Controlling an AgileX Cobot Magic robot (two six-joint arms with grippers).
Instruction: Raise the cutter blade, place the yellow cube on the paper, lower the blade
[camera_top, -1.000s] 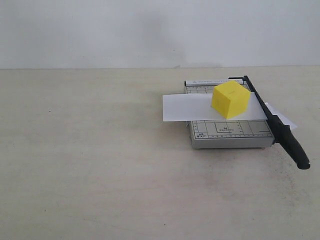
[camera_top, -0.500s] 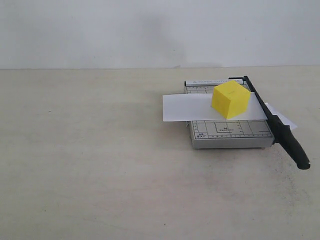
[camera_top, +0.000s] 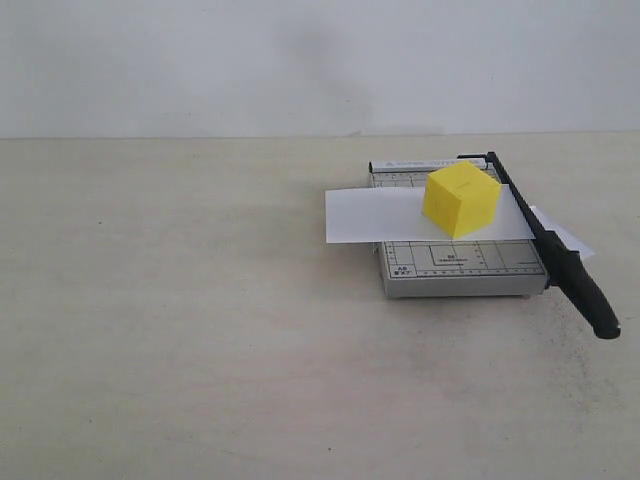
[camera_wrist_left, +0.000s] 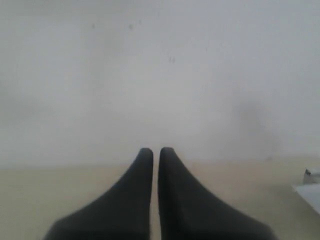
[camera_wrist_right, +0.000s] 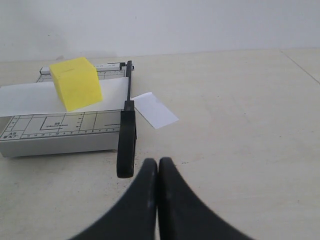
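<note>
Well — yellow cube (camera_top: 460, 200) on paper (camera_top: 365, 215), blade (camera_top: 581, 285) down

Just ahead of the right claw (camera_wrist_right: 158, 161), the cutter blade (camera_wrist_right: 126, 140) has a matt black, plastic-looking handle. Farther off, the yellow cube (camera_wrist_right: 76, 83) is smooth and matt, the paper (camera_wrist_right: 30, 97) thin and white, the trimmer board (camera_wrist_right: 55, 135) smooth matt grey, and the counter (camera_wrist_right: 240, 125) matt, faintly scuffed.

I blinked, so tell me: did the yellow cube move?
No. The yellow cube sits in the same spot against the ruler markings on the trimmer board.
</note>
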